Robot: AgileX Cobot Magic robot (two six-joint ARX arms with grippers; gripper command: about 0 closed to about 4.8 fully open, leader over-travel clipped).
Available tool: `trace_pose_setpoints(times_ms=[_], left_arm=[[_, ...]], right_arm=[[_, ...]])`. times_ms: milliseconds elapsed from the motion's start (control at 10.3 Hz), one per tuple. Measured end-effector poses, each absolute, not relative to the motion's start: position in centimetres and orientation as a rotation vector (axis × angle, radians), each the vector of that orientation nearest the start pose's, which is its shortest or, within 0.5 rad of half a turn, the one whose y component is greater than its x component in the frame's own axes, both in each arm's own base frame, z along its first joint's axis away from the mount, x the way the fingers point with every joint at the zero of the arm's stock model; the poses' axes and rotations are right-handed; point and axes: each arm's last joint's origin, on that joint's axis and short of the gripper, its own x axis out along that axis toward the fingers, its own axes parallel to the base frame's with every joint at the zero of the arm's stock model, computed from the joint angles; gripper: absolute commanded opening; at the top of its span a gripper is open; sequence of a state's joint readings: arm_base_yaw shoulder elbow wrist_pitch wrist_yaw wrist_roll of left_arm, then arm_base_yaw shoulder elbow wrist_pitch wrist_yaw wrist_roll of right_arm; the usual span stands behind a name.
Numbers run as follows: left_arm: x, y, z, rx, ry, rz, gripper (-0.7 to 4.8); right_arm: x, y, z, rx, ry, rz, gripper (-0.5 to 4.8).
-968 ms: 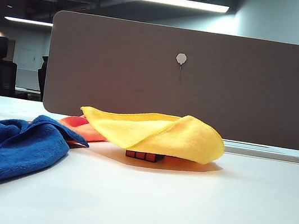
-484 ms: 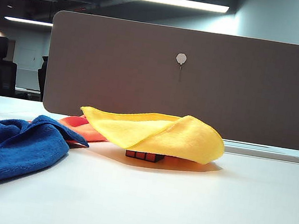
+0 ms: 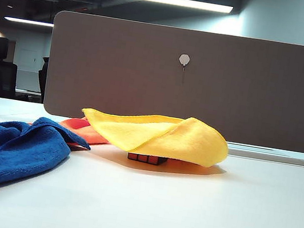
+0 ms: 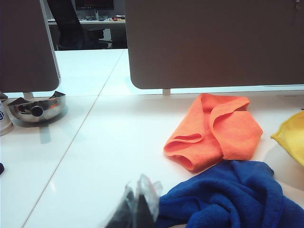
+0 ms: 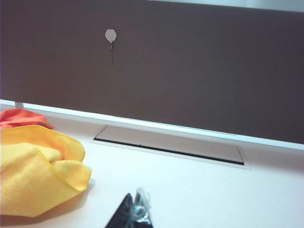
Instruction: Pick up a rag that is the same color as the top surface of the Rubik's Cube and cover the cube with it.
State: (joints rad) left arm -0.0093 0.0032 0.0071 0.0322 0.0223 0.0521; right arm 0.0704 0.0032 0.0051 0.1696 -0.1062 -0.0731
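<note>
The yellow rag (image 3: 160,135) lay draped over the Rubik's Cube (image 3: 146,159) at mid-table — only a low strip of the cube's red front face showed under the hem. I judged the cover essentially done; the cloth sat tented because the cube propped it from beneath. The orange cloth (image 4: 213,130) lay just behind and to the left, the blue cloth (image 3: 10,149) heaped nearer the camera, both left alone as wrong colours.

Neither arm appeared in the exterior view. I had the left gripper (image 4: 138,209) well above the table by the blue cloth, fingertips looking pressed together, though too blurred to be sure. The right gripper (image 5: 134,213) — jaws closed, holding nothing — sat well above the table and level, clear of the rag's edge.
</note>
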Motion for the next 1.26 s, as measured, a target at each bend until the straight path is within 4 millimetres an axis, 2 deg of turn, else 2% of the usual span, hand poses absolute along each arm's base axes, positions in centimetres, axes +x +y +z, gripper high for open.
trace_pose_setpoints(times_ms=[387,678,968,1259], left_arm=[[9.7,-0.2,16.9,0.004,-0.039,-0.036,-0.05],[9.7,-0.2,17.0,0.004,-0.042,-0.054,-0.05],[9.7,-0.2,17.0,0.004,-0.046,-0.054,-0.05],[9.7,-0.2,17.0,0.004,-0.046,-0.054,-0.05]], right_arm=[[9.5,1.0,18.4,-0.063,-0.203,0.170,-0.05],[9.2,1.0,19.4,-0.066,-0.317,0.193,-0.05],[9.4,1.1,18.6,-0.062,-0.232,0.217,-0.05],[9.4,1.1,18.6,-0.060,-0.224,0.225,-0.05]])
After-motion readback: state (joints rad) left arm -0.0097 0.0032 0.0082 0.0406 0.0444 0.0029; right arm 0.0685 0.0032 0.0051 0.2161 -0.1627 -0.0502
